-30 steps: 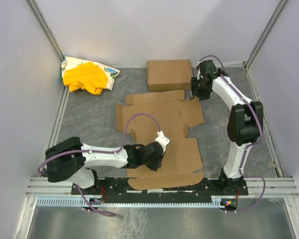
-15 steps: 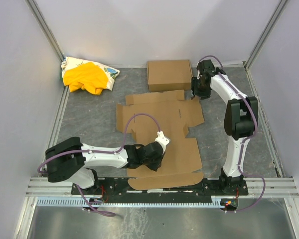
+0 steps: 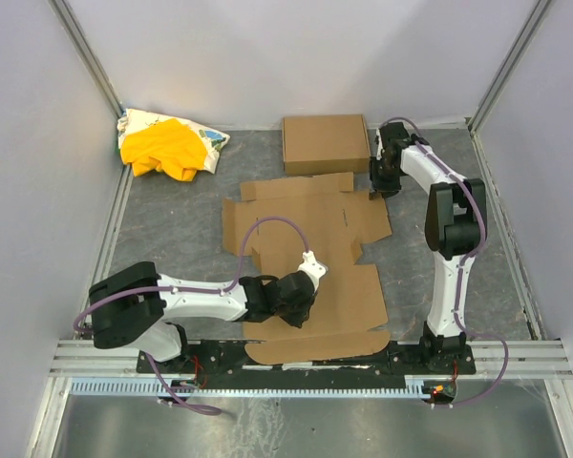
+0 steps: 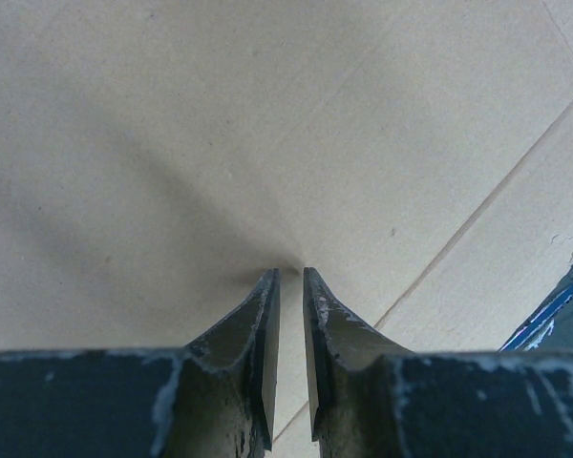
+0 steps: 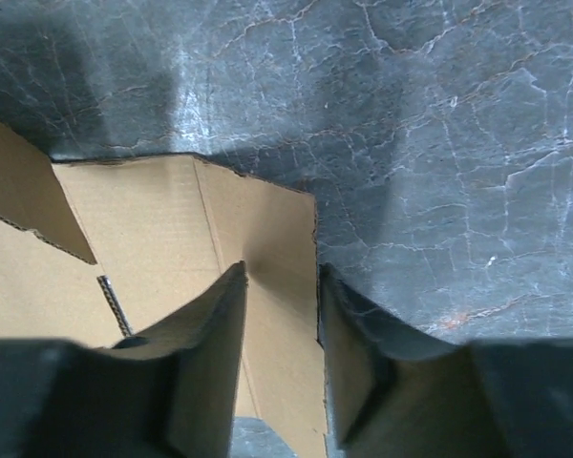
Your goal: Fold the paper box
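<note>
The paper box [image 3: 349, 286] lies as a wide flat brown sheet in the middle of the table, with creases and flaps spread out. My left gripper [image 3: 299, 310] points down on the sheet's near part. In the left wrist view its fingertips [image 4: 289, 274] press on the cardboard [image 4: 267, 124], a narrow slit apart, with nothing between them. My right gripper [image 3: 382, 181] is at the sheet's far right corner. In the right wrist view it [image 5: 280, 272] stands open astride the edge of a corner flap [image 5: 153, 248], one finger over cardboard, the other over the table.
A second, neat shallow brown carton [image 3: 325, 143] sits at the back, just left of the right gripper. A yellow cloth bundle [image 3: 167, 145] lies in the back left corner. Grey walls enclose the grey table [image 5: 439, 143]. A metal rail [image 3: 516, 353] runs along the near edge.
The right arm's elbow has swung back and up, and its gripper has shifted slightly over the flap corner with the jaws narrower. The left arm and the sheet have not moved.
</note>
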### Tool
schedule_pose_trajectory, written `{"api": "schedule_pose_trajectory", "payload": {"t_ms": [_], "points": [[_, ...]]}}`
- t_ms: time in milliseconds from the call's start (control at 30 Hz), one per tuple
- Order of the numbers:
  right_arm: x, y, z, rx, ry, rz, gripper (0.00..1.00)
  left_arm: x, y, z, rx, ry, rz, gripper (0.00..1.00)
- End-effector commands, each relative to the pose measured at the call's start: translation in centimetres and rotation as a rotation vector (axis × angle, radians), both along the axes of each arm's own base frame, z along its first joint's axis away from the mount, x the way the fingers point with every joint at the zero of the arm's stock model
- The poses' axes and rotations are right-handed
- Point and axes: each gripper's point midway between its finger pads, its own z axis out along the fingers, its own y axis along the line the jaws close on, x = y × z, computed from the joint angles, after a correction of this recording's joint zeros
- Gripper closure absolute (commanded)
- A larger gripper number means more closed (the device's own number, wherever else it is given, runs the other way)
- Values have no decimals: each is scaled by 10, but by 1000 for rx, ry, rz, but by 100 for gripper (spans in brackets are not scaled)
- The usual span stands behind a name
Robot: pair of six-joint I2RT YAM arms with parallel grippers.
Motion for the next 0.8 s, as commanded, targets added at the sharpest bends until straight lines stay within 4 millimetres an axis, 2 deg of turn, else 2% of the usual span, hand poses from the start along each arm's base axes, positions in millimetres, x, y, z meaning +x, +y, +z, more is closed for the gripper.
{"api": "schedule_pose_trajectory", "payload": {"t_ms": [0,67,133,400,567,767], "points": [[17,9,23,59,-87,22,66,-3,15,-16,89,19,17,77],[15,8,29,56,-107,20,78,-4,14,-16,90,22,15,77],[10,6,37,53,-126,17,85,-4,14,-16,92,24,19,77],[-32,-3,72,45,-228,0,92,-4,10,-17,89,39,36,77],[-61,-1,87,49,-275,0,98,-3,4,-18,76,42,42,78],[-102,6,97,64,-306,10,98,-1,-5,-18,50,48,52,78]]}}
